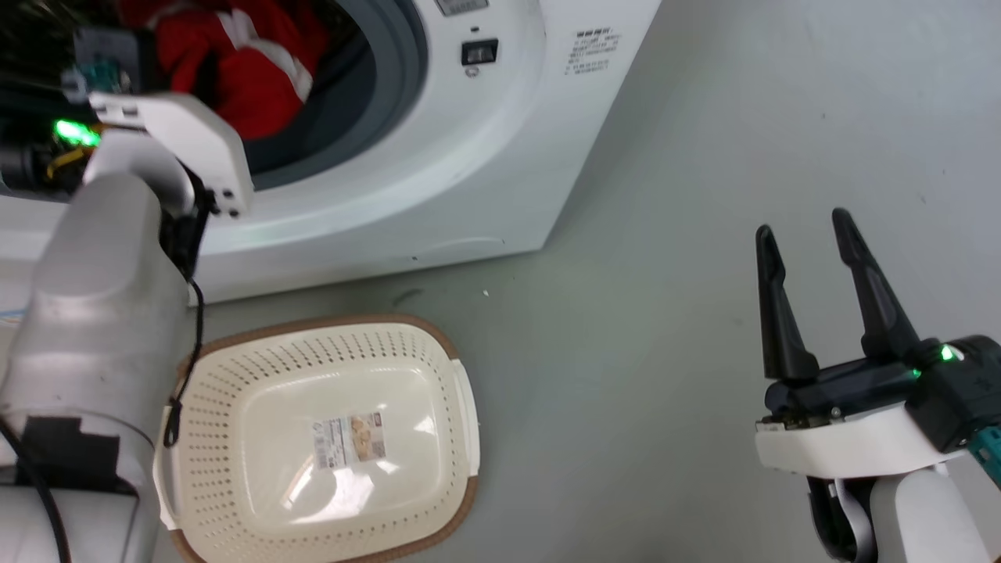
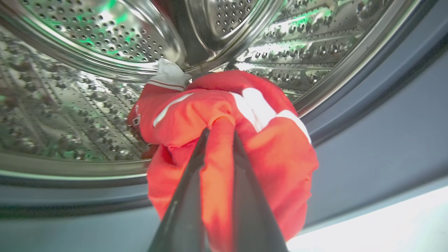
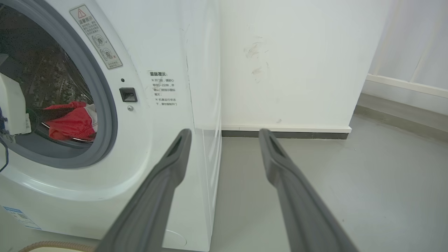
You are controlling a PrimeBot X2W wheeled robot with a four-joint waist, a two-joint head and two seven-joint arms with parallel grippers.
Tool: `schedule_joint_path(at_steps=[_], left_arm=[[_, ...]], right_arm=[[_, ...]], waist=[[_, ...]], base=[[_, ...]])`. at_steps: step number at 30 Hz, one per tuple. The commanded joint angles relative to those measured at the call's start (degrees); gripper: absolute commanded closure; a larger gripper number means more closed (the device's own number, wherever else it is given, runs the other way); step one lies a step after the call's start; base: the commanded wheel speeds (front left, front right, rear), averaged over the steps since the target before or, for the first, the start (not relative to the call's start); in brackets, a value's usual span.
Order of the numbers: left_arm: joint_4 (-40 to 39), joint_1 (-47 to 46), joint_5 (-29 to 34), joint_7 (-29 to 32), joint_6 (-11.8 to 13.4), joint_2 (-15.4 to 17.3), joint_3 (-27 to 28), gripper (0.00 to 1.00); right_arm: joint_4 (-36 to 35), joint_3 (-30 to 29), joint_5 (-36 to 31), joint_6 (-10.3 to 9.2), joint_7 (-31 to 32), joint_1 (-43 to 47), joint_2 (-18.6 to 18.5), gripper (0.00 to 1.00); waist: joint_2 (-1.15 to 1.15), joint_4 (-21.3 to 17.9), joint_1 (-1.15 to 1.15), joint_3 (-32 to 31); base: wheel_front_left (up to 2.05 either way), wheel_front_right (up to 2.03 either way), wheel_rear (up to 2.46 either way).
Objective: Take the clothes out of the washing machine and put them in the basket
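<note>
Left fingers (image 2: 182, 217) clamp the red jersey (image 2: 252, 140) inside the washing machine (image 1: 469, 172) at eleven o'clock; right fingers (image 1: 778, 313) hang spread, empty, at four; basket (image 1: 352, 320) at seven.

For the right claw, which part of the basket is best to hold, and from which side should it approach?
Probably the flat handle lip on the right end of the basket, approached from above on the right, where the open right claw hangs. The lip is thin and juts out, so the fingers can straddle it.
</note>
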Motion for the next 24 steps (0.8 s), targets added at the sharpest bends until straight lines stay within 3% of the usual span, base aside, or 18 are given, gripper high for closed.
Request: schedule_joint_path(at_steps=[1, 13, 24], left_arm=[[-0.8, 2.0, -1.0, -1.9, 0.0, -0.2, -0.4, 1.0], [-9.3, 16.9, -2.7, -7.0, 0.3, -2.3, -3.1, 1.0], [-27.8, 35.4, -2.7, -7.2, 3.6, -2.5, -2.8, 1.0]], right_arm=[[0.4, 0.2, -0.7, -0.04, -0.1, 1.1, 0.1, 0.0], [1.6, 0.2, -2.7, -0.04, -0.1, 6.6, 0.1, 0.0], [2.3, 0.2, -3.2, -0.04, -0.1, 10.4, 0.1, 0.0]], waist=[[0.0, 1.8, 0.01, -3.6], [0.0, 5.8, 0.01, -13.4], [0.0, 8.1, 0.01, -18.4]], base=[[0.0, 0.0, 0.0], [0.0, 0.0, 0.0], [0.0, 0.0, 0.0]])
